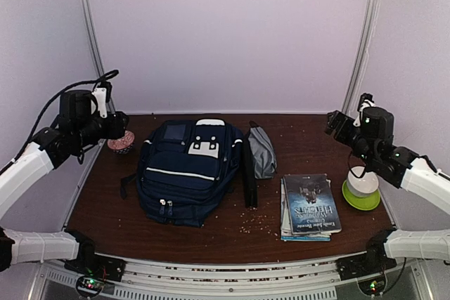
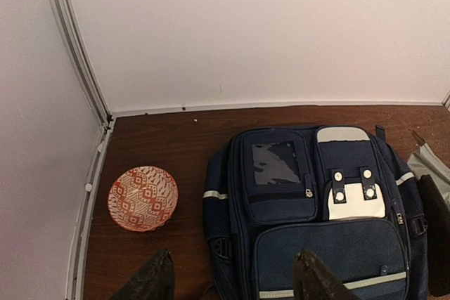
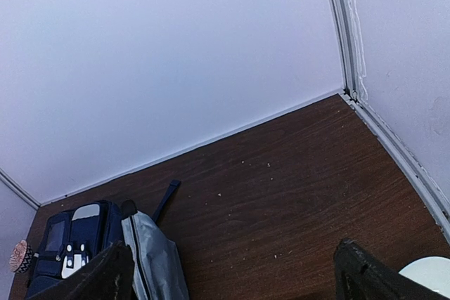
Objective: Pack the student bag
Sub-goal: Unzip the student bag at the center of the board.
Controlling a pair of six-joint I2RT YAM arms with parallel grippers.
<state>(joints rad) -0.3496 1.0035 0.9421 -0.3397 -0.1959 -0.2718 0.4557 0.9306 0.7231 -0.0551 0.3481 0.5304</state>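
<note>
A dark wooden table [image 1: 309, 147] dotted with crumbs sits inside pale walls. The left gripper [image 2: 235, 280] hangs above the table's left rear, its dark fingers [image 2: 156, 279] spread wide with nothing between them. Just beyond and left of those fingers stands a small red-and-white patterned bowl [image 2: 143, 198], its decorated inside facing up, near the side wall. To the right, the student bag [image 1: 186, 172] lies flat at the middle of the table, front upward and top toward the back wall, its front pockets zipped. On the opposite side the right gripper [image 3: 235, 280] is raised over the table's right rear, its fingers [image 3: 105, 275] likewise far apart and holding nothing. Beneath that arm a white rounded object [image 1: 361, 182] rests in a green dish [image 1: 362, 201]. Left of the dish lies a small stack of books [image 1: 309, 205]; between books and bag lie a long black object [image 1: 249, 177] and a grey pouch [image 1: 262, 151], the black object against the bag's right side.
</note>
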